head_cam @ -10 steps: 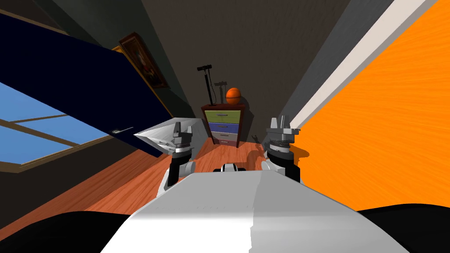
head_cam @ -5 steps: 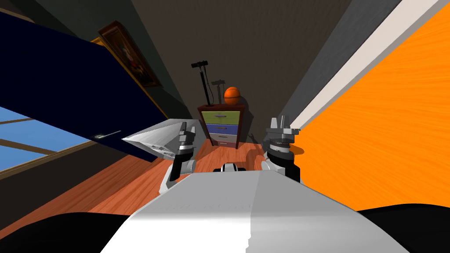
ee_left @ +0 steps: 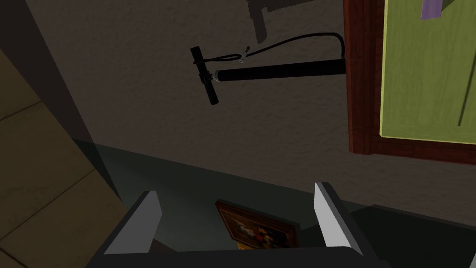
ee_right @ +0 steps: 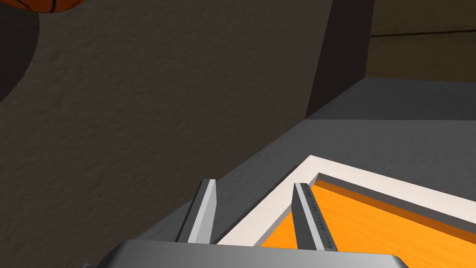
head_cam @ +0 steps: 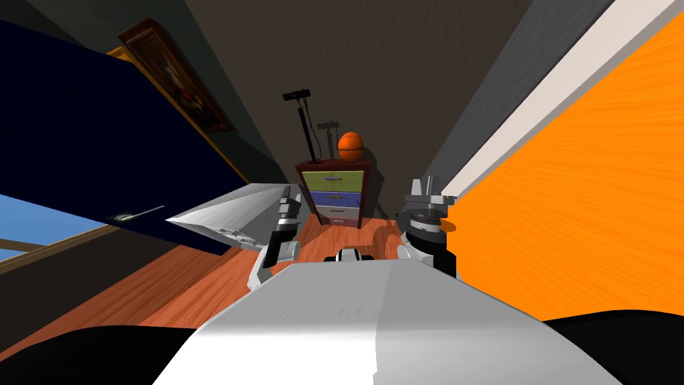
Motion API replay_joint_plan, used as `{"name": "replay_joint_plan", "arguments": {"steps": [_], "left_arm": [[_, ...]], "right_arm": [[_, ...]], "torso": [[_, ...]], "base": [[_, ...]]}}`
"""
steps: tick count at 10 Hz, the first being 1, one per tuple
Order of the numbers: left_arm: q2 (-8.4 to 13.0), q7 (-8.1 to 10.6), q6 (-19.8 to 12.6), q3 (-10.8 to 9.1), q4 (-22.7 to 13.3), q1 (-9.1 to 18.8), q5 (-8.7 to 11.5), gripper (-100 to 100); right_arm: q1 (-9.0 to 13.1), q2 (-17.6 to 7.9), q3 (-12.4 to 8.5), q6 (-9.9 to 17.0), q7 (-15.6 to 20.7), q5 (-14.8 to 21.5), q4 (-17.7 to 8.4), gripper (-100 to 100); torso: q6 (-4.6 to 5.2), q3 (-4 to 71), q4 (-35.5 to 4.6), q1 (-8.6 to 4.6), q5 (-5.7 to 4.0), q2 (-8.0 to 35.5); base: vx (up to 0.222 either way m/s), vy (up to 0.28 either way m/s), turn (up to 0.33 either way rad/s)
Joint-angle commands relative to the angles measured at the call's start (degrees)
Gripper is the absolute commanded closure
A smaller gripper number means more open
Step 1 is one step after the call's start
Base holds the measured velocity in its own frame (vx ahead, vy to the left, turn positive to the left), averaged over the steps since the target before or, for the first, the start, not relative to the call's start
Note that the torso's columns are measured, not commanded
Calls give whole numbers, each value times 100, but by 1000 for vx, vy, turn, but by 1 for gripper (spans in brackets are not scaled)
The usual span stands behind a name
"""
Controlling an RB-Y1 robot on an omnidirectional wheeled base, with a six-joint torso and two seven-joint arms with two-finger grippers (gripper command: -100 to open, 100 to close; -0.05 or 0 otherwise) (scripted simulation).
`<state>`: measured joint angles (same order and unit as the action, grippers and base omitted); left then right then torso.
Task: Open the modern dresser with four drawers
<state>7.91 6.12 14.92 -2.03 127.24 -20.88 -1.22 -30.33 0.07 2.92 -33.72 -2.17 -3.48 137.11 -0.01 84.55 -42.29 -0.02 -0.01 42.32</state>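
The dresser [head_cam: 332, 194] stands at the centre of the head view against the far dark wall, well apart from both grippers. Its drawer fronts run green, blue, then pale grey going down, and all sit flush. An orange basketball [head_cam: 351, 146] and a black pump [head_cam: 304, 130] stand on its top.

Just left of centre, the left forearm slants up and to the right, so the left gripper [head_cam: 291, 197] points toward the dresser's left edge. In the left wrist view this gripper [ee_left: 239, 216] has its 2 fingers spread wide with nothing between them. Beyond them are the pump [ee_left: 279, 72] and the dresser's red-brown frame [ee_left: 362, 93] around the green drawer.

Right of centre, the right forearm rises nearly upright beside the orange surface [head_cam: 588, 200]. The right gripper [head_cam: 423, 187] points up the frame. In the right wrist view its fingers [ee_right: 204, 209] stand apart by a narrower gap, holding nothing.
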Motion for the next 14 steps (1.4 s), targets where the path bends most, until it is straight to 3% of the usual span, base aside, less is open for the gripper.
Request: {"name": "replay_joint_plan", "arguments": {"steps": [1,6,14], "left_arm": [[37,27,-274,49,-79,90,-26,-100],[116,69,-712,123,-239,270,-68,-100],[504,157,-1624,275,-571,643,-154,-100]], "right_arm": [[0,0,0,0,0,0,0,0],[0,0,0,0,0,0,0,0],[0,0,0,0,0,0,0,0]], "torso": [[1,0,0,0,0,-1],[0,0,0,3,1,0],[1,0,0,6,2,-1]], "base": [[91,6,-66],[81,3,-53],[95,15,-68]]}}
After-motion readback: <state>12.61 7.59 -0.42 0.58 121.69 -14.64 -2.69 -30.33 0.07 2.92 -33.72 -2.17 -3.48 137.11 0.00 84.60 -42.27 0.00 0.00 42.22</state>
